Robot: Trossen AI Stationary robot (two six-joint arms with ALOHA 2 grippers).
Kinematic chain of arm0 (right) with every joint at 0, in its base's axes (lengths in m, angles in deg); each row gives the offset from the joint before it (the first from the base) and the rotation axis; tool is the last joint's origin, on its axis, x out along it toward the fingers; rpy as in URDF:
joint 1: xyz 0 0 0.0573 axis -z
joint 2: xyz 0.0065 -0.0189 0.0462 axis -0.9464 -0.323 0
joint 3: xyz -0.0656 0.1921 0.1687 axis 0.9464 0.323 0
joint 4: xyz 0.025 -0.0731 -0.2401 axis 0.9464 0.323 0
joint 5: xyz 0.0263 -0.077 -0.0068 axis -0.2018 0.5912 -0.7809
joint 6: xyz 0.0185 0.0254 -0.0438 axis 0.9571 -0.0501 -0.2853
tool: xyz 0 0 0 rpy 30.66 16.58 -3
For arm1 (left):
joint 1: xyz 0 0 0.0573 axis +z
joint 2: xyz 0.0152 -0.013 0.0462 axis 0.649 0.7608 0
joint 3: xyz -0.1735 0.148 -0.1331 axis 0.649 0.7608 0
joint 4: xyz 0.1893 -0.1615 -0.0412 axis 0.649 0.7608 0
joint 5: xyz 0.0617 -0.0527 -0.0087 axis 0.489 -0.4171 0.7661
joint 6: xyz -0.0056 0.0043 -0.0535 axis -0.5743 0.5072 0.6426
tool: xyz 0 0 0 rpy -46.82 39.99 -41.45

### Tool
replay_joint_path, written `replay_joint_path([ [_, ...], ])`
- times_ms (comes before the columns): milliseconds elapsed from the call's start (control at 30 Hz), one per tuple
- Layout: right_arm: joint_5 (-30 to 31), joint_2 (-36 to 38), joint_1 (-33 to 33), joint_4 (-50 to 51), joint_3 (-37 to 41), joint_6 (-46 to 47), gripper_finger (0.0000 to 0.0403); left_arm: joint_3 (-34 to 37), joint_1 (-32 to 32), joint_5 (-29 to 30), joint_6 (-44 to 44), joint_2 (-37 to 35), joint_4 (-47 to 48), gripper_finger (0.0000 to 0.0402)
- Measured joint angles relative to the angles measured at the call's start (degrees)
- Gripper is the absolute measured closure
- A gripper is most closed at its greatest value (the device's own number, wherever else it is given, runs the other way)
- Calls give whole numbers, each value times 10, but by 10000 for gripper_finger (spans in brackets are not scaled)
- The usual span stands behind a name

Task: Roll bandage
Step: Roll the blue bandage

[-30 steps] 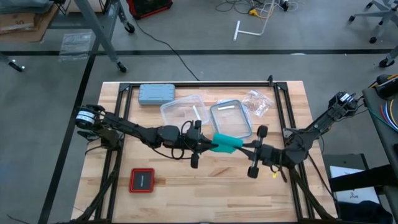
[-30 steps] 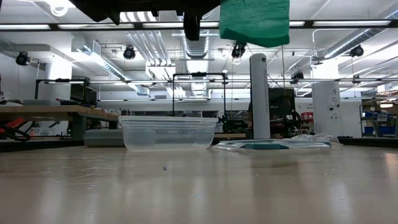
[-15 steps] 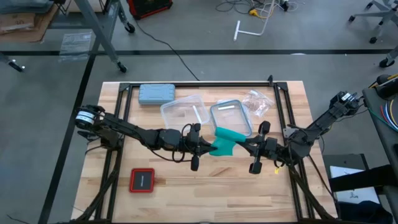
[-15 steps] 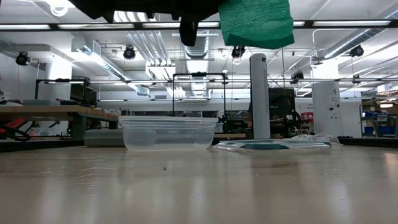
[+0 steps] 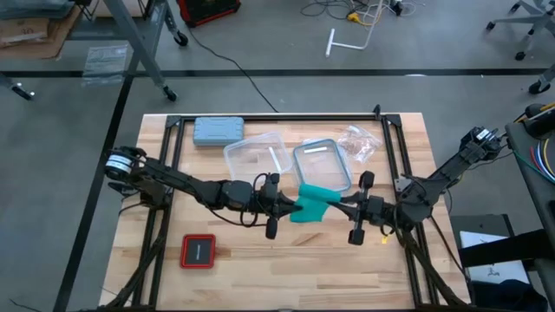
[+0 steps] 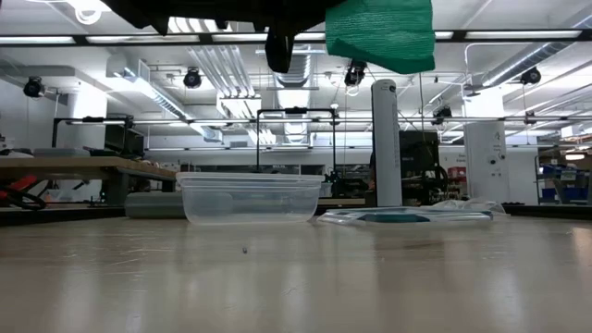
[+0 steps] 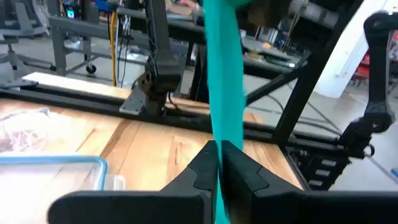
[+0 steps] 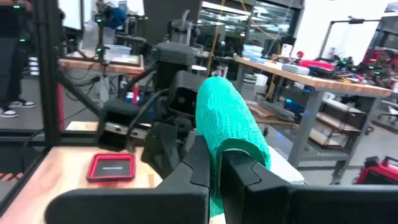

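Since a second earlier, both grippers had stayed in about the same place, and the bandage (image 5: 310, 202) between them had gone from a stretched band to a slack, bunched fold.

From the high view, both arms met over the middle of the table (image 5: 260, 269), fingertips near each other, the teal bandage hanging between them just in front of the lid (image 5: 321, 165) and the clear tub (image 5: 257, 157). A grey-blue case (image 5: 217, 130) lay near the far left edge, a red case (image 5: 198, 251) near the front left.

From the low view, the bandage (image 6: 380, 34) hung high above the tabletop, clear of it, with the tub (image 6: 250, 196) behind.

In the left wrist view, the left gripper (image 7: 218, 163) was pinched tight on the bandage (image 7: 223, 87), which rose as a narrow strip.

In the right wrist view, the right gripper (image 8: 214, 163) was clamped on a wider fold of the bandage (image 8: 230, 122), the other arm just beyond.
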Motion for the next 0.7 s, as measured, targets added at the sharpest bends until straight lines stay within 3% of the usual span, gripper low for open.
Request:
replay_joint_path([
  [367, -18, 39, 0, 23, 0, 25, 401, 0, 2, 2, 43, 0, 46, 360],
  [500, -20, 50, 0, 62, 0, 61, 401, 0, 3, -1, 52, 0, 47, 316],
  [700, -18, 52, 0, 128, 0, 110, 401, 1, 3, -40, 53, 0, 41, 220],
])
